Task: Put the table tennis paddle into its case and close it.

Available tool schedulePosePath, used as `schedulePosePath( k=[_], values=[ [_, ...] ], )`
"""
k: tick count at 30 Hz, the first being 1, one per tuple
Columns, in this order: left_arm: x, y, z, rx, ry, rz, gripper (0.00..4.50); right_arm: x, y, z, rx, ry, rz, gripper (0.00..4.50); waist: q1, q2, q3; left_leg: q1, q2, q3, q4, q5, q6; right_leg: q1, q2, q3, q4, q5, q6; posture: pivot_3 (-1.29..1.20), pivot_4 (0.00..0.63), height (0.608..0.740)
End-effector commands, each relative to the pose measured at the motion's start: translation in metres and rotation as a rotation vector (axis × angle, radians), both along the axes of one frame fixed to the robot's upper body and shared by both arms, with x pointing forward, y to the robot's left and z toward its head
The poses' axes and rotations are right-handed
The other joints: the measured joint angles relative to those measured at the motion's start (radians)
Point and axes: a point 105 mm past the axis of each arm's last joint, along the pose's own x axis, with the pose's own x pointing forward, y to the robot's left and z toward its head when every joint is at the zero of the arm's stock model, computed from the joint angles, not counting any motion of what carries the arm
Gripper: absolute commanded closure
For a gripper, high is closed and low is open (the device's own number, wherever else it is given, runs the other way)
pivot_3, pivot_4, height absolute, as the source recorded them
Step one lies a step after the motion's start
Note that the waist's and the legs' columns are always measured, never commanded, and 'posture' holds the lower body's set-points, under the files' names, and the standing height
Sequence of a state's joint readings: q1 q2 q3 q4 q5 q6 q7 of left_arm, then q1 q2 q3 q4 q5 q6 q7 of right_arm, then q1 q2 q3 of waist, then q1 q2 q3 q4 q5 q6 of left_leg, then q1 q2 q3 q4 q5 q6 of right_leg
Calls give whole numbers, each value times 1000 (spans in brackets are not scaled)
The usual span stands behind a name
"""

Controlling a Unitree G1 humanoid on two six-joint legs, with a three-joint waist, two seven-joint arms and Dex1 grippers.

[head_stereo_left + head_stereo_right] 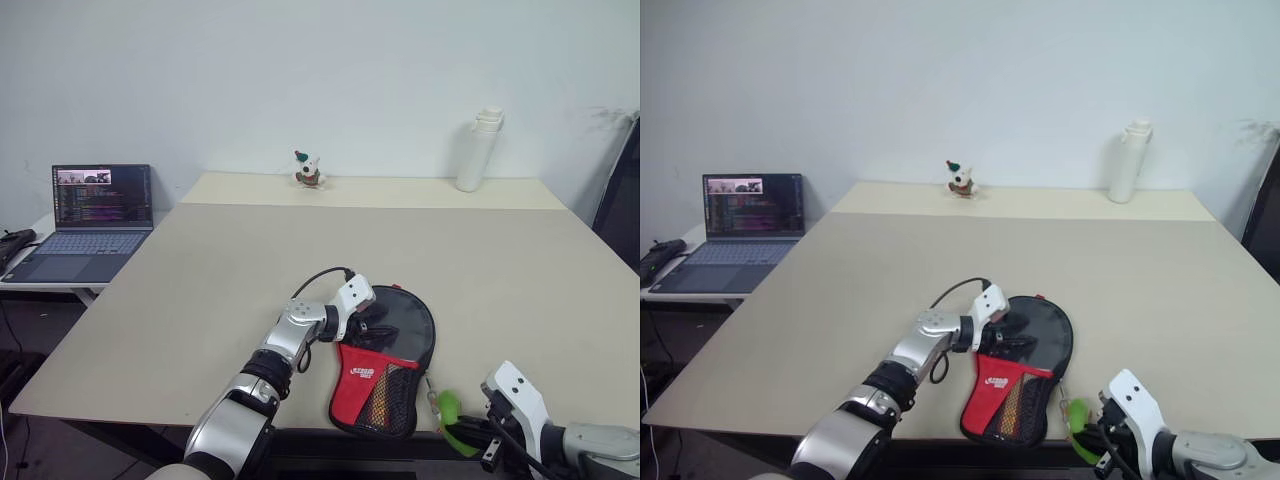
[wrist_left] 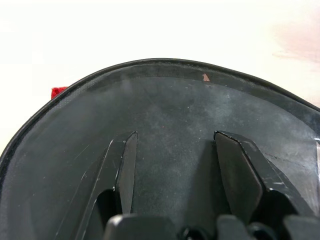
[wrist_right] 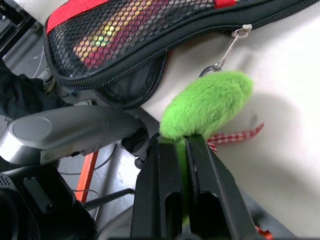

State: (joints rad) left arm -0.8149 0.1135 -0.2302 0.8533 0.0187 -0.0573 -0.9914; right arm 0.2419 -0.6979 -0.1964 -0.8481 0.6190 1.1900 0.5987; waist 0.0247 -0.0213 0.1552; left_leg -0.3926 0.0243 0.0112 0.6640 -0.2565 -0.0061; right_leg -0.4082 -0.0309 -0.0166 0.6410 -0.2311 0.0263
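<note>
The case [image 1: 411,322] lies flat near the table's front edge, with a black round upper part, a red lower part and a mesh pocket [image 3: 125,30]. Its lower end sticks out slightly past the edge, and the zipper gapes there. My left gripper [image 1: 372,328] rests on the case's round black face [image 2: 175,110] with its fingers [image 2: 240,165] apart and nothing between them. My right gripper [image 3: 182,142] is low at the table's front edge, shut on the fluffy green pull [image 3: 210,102], which hangs by a metal clip from the zipper slider [image 3: 243,31]. The paddle is hidden.
A beige table [image 1: 250,260] stretches far back. At its far edge stand a small toy figure [image 1: 308,170] and a white bottle [image 1: 483,150]. An open laptop [image 1: 95,215] sits on a lower side table to the left. A dark object [image 1: 625,200] stands at the right.
</note>
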Motion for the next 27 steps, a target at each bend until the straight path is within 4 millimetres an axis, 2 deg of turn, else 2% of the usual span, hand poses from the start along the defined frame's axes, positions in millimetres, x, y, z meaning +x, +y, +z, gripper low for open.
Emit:
schedulePosePath(
  k=[1,4,9,11,13,16,19,23,27],
  values=[
    [-6,8,-24,65,52,20,1851,0,-2,9,26,-2,26,4488,0,0,0,0,0,0,0,0,0,0,0,0,0,0,0,0,150,740],
    [0,16,-18,40,27,61,1851,7,-10,21,24,-30,40,3779,-3,0,0,0,0,0,0,0,0,0,0,0,0,0,0,0,150,740],
    [0,23,-6,-20,25,80,1851,18,-6,40,115,-56,66,2090,-14,-2,2,2,1,0,0,0,0,0,2,1,1,0,0,0,150,740],
    [-1,28,0,-46,28,95,1851,28,-8,49,143,-87,49,1359,-21,-2,3,2,2,0,-1,0,0,0,3,1,1,0,0,0,150,740],
    [-1,35,7,-75,29,107,1851,51,-12,60,164,-176,-6,692,-29,-3,4,2,3,0,-1,0,0,0,3,2,1,0,0,0,150,740],
    [-7,47,25,-152,38,100,1851,90,-13,67,187,-270,-89,692,-38,-4,5,2,3,1,-2,0,0,-2,5,3,2,0,0,0,150,740],
    [-16,63,49,-227,53,81,1851,133,-12,63,194,-336,-186,692,-46,-5,8,1,3,2,-2,0,0,-4,6,4,2,0,-1,0,150,740],
    [-18,80,64,-227,37,94,1851,160,-3,53,215,-350,-206,692,-41,-4,9,-8,3,1,-2,0,0,-12,8,5,4,0,-2,0,150,740],
    [-21,93,70,-205,20,107,1851,180,4,40,224,-347,-243,692,-38,-4,9,-8,3,2,-2,0,0,-13,8,6,4,0,-3,0,150,740]
  ],
)
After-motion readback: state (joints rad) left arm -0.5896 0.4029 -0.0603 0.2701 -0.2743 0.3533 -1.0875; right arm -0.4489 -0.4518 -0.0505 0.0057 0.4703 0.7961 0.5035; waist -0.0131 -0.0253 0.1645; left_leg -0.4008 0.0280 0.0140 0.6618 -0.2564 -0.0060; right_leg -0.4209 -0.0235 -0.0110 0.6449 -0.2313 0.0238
